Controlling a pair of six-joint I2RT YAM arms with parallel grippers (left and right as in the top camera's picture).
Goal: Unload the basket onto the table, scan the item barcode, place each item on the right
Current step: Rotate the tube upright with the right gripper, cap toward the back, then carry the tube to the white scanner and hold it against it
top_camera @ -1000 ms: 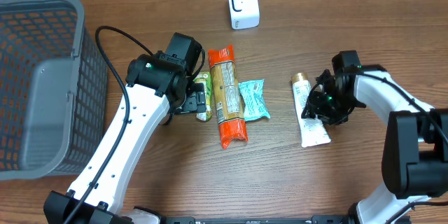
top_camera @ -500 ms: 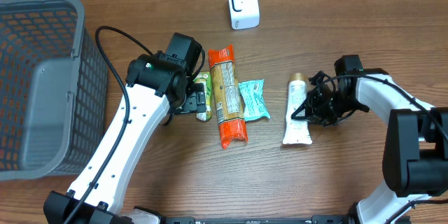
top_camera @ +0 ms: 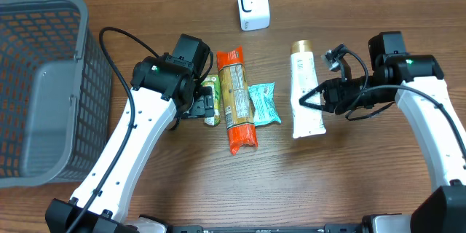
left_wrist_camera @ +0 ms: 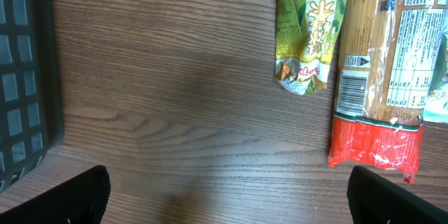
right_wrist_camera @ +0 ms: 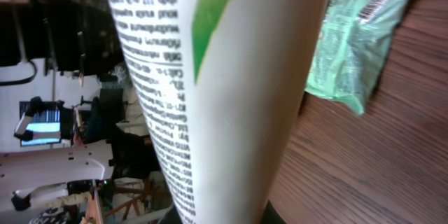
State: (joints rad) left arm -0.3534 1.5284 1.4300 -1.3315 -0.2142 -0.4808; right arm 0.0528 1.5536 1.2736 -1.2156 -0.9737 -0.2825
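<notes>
The right end effector is pinching the lower end of the white tube (gold cap pointing to 12 o'clock), at 5 o'clock from the scanner. The left end effector hangs spread wide over the green tea packet.

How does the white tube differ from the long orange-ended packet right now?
The white tube has a gold cap; the orange-ended packet shows pale noodles through clear wrap. The tube is clamped in the right gripper; the packet lies free on the table. Both point lengthwise toward the far edge.
</notes>
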